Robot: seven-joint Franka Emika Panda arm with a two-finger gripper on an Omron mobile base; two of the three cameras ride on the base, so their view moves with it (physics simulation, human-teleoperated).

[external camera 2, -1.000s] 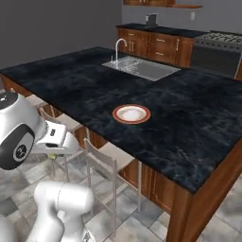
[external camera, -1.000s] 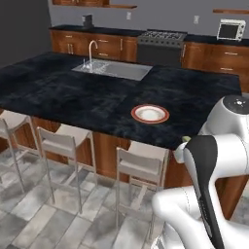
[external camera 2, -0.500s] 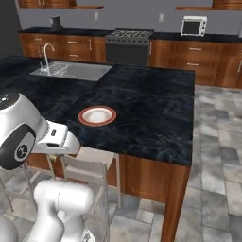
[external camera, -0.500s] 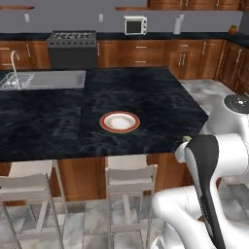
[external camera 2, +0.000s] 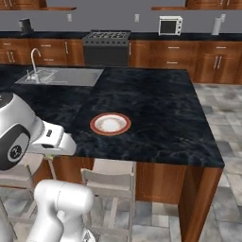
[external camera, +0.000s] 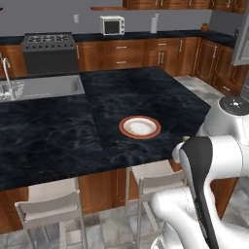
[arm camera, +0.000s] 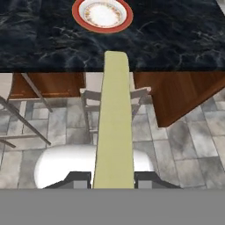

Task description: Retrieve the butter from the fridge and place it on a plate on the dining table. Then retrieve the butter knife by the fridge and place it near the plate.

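The end effector is clamped on the butter, the pale stick running out between its tips toward the plate, which lies ahead on the dining desk. Over the last second the base has swung round the desk, bringing the plate nearer and more head-on, so I judge the placing step is close. Pale stools stand under the near edge below the arm, and the sink lies well apart.
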